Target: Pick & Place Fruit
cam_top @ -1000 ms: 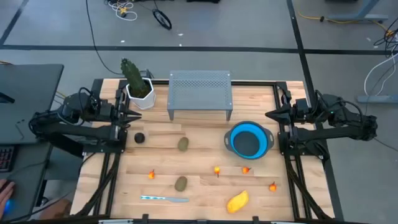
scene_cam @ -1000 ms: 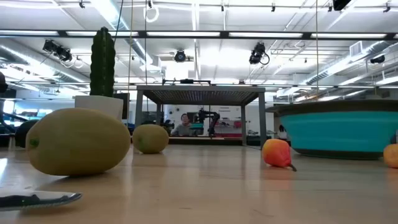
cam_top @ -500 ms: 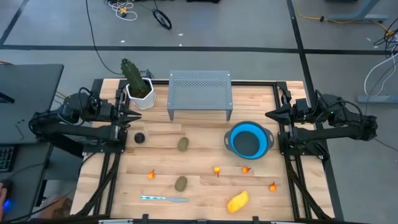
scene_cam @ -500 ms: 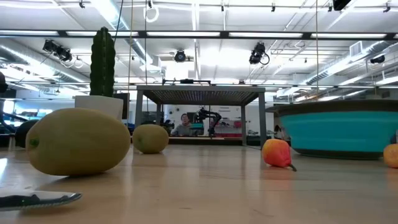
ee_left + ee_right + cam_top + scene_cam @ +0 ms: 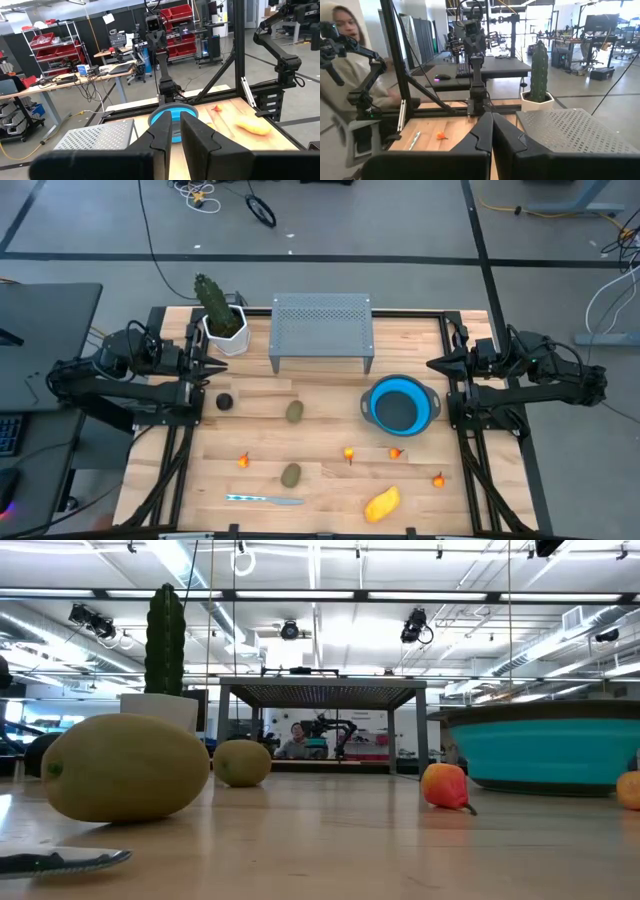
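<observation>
The fruit lies scattered on the wooden table: a near-black ball [image 5: 225, 402], two olive-green ovals [image 5: 295, 411] [image 5: 290, 475], several tiny orange-red bits such as one bit [image 5: 348, 452] and a second [image 5: 438, 478], and a yellow-orange oblong [image 5: 382, 503]. In the low view one oval [image 5: 125, 767] lies close to the camera. My left gripper [image 5: 218, 370] hovers at the table's left edge, its fingers a narrow gap apart [image 5: 176, 131]. My right gripper [image 5: 432, 364] hovers at the right edge, shut [image 5: 492, 125]. Neither touches anything.
A blue bowl [image 5: 400, 406] stands right of centre. A grey perforated stand [image 5: 322, 330] and a cactus in a white pot [image 5: 218, 315] are at the far edge. A thin knife [image 5: 265, 499] lies near the front edge. A person [image 5: 340, 45] sits beyond the table's left side.
</observation>
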